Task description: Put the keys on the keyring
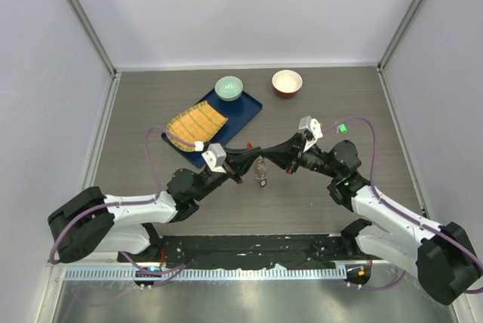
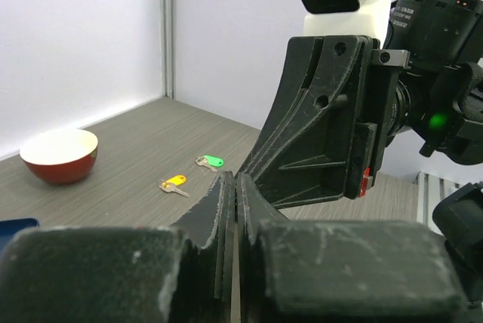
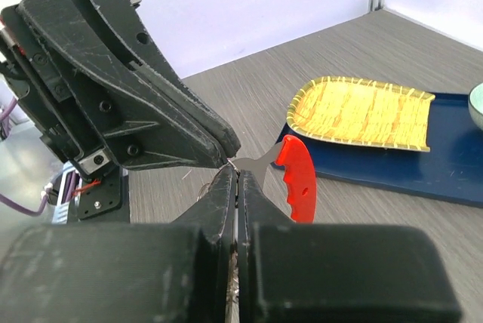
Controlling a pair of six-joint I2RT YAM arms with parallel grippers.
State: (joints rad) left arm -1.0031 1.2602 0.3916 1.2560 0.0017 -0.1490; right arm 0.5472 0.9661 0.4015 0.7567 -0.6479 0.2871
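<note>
Right gripper (image 3: 235, 176) pinching keyring (image 3: 296, 179), left wrist: yellow key (image 2: 174, 182)

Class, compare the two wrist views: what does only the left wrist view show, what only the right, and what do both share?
Only the left wrist view: a red bowl with a cream inside, a yellow-headed silver key and a green-headed silver key lying on the grey wood-grain table. Only the right wrist view: the red-looped silver metal keyring at the fingertips, and a yellow woven mat. Both: that table, and the shut left gripper meeting the shut right gripper tip to tip.
</note>
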